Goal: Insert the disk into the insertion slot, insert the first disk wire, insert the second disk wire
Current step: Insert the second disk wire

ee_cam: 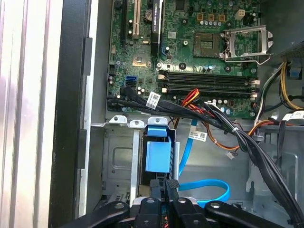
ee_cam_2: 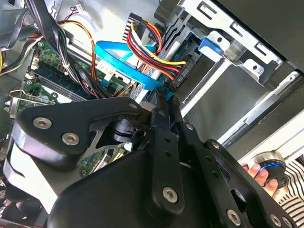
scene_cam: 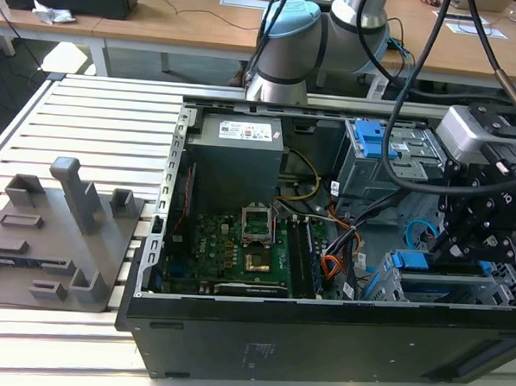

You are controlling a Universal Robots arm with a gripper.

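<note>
The disk, framed by its bright blue caddy, sits inside the insertion slot, a grey metal cage at the case's front corner. In the exterior view the disk lies in that cage at the lower right. My gripper hovers right over the disk's end, fingers shut on the connector of a flat blue disk wire that loops away beside it. In the second wrist view the gripper pinches the same blue wire. A bundle of red, yellow and black wires ends in a black connector beside the cage.
The motherboard, the grey power supply and a taller bay with a blue latch share the open case. Black cable bundles cross beside the cage. A grey fixture stands outside at the exterior view's left. A person's fingers hold a round knob.
</note>
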